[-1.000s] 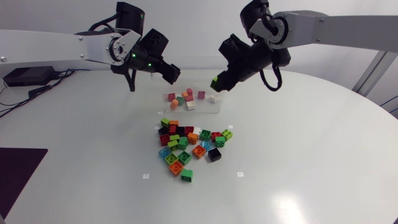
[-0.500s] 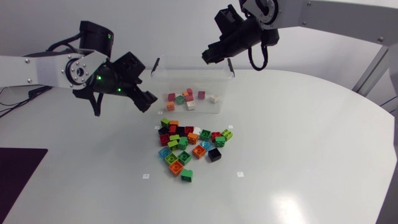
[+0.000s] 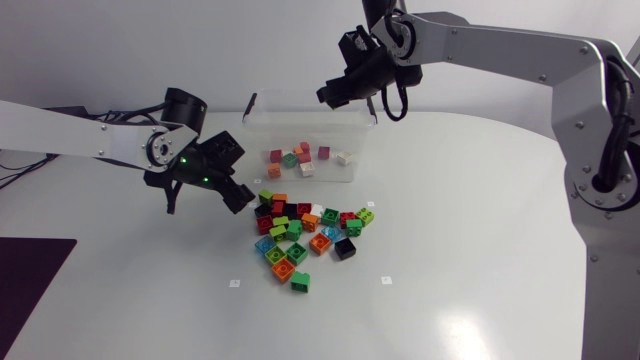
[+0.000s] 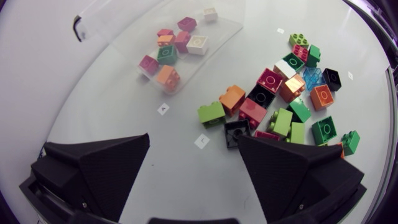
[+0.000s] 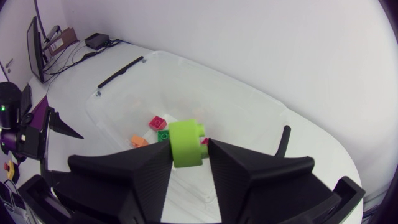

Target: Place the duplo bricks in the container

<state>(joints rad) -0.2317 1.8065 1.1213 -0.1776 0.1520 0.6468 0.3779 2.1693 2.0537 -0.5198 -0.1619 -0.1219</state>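
Right gripper (image 5: 189,155) is clamped on a lime brick (image 5: 185,140) between its fingers, held over the container (image 5: 217,99) so it should drop inside. Left gripper (image 4: 193,140) has its fingers spread wide and empty, with the loose pile (image 4: 280,99) just ahead of them, probably lining up a pick.

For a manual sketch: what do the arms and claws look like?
Left arm and right arm: silver-grey links, black joints. Green lights at left wrist; black cable loops at right. Left claw and right claw: matte black, two broad wedge fingers.
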